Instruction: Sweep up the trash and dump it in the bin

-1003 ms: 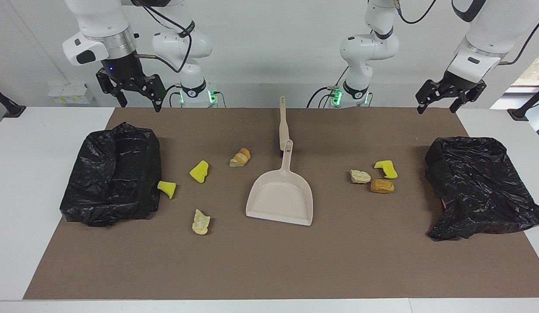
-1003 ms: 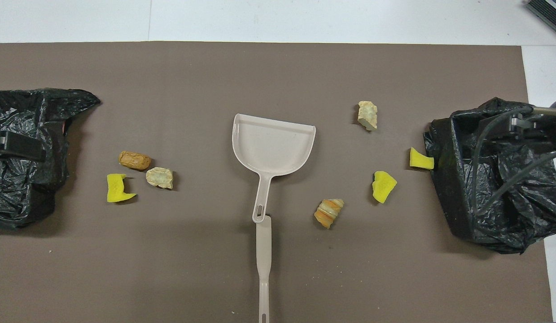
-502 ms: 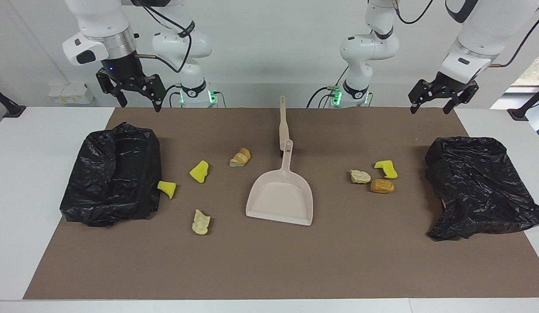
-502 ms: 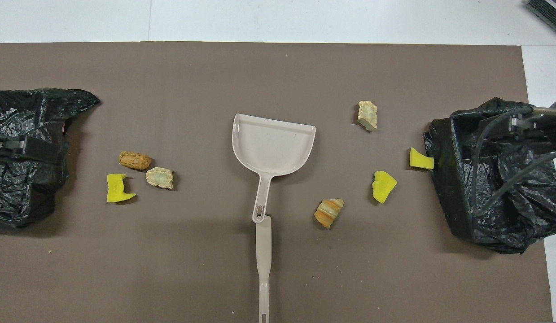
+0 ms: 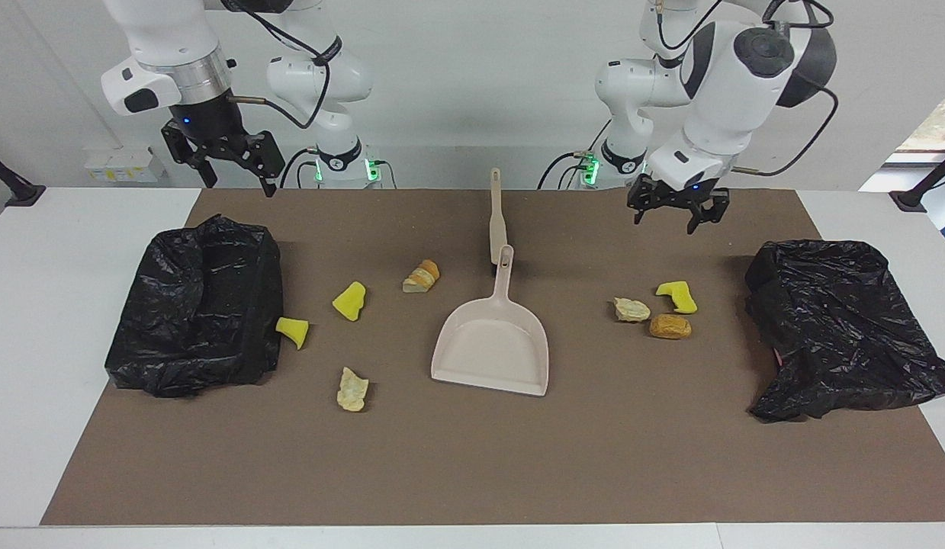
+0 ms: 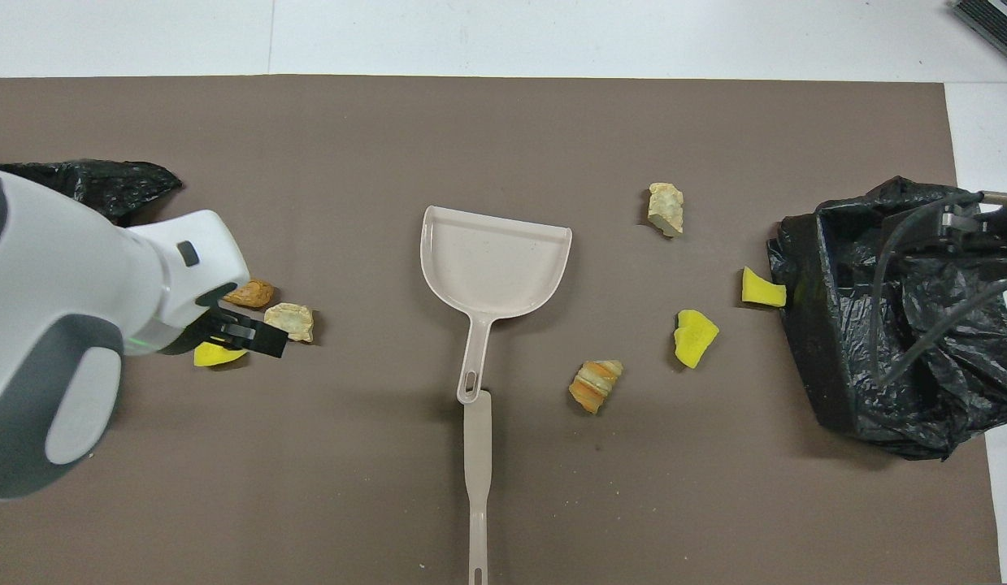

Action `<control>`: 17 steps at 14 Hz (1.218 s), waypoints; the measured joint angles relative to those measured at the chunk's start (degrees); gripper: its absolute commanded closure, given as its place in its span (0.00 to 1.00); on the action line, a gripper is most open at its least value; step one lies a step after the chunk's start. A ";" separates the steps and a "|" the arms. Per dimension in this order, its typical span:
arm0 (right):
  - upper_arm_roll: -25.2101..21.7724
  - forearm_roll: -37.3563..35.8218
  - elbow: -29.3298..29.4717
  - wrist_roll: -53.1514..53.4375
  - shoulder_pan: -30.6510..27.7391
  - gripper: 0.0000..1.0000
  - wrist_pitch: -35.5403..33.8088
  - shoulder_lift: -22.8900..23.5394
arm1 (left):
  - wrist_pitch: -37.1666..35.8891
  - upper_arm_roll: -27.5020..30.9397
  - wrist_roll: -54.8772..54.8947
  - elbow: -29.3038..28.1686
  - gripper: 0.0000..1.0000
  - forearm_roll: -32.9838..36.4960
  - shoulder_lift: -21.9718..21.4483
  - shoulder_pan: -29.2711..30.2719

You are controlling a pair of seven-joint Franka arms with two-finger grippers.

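The desk [image 5: 75, 252] carries a brown mat [image 5: 472, 465]. At the mat's centre lies a beige plastic dustpan [image 5: 493, 347], its handle pointing toward the robots. A beige long-handled brush [image 5: 495, 217] lies in line with that handle, nearer to the robots, its end touching the handle's tip.

Trash, right arm's end: a yellow sponge wedge [image 5: 293, 331] just beside a black plastic-lined bin [image 5: 197, 305]; a yellow sponge chunk [image 5: 350, 300]; a striped orange-brown bread lump [image 5: 422, 276]; a pale tan lump [image 5: 352, 390] farthest from the robots.

Trash, left arm's end: a yellow notched sponge piece [image 5: 677, 296], a pale tan bread lump [image 5: 631, 309] and an orange-brown bread lump [image 5: 670, 326], grouped close together. A second black plastic-lined bin [image 5: 838, 328] stands at that end of the desk.

The left tool [image 5: 678, 217] hangs in the air over the mat, above the three-piece group and nearer the robots' edge; its fingers are spread and grip nothing. The right tool [image 5: 224, 164] hangs above the robots' edge of the mat, over the first bin's end; its fingers are spread and grip nothing.
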 measured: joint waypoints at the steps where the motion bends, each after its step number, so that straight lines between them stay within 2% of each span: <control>1: 0.03 0.01 -0.04 0.00 0.06 0.00 0.01 0.00 | 2.18 0.03 -0.03 -3.64 0.00 -0.47 -1.55 -1.70; 4: 0.71 0.21 -1.21 0.01 1.05 0.00 2.14 0.06 | 8.43 0.08 -1.84 -12.07 0.00 -3.66 -4.90 -7.22; 7: 1.02 0.47 -3.41 4.22 5.92 0.00 7.55 1.94 | 14.21 0.06 -9.73 -18.19 0.00 -4.13 -6.34 -16.09; 12: 1.32 0.46 -4.17 19.25 17.82 0.00 17.16 11.07 | 24.18 -0.12 -25.71 -28.33 0.00 -4.20 -6.31 -33.64; 15: 1.30 0.37 -3.74 25.32 23.79 0.00 22.06 17.35 | 28.39 -0.10 -36.40 -31.51 0.00 -4.21 -6.15 -41.19; 17: 1.30 0.38 -2.55 27.43 26.33 0.00 23.76 20.71 | 31.13 -0.15 -41.38 -33.23 0.00 -4.21 -6.04 -44.02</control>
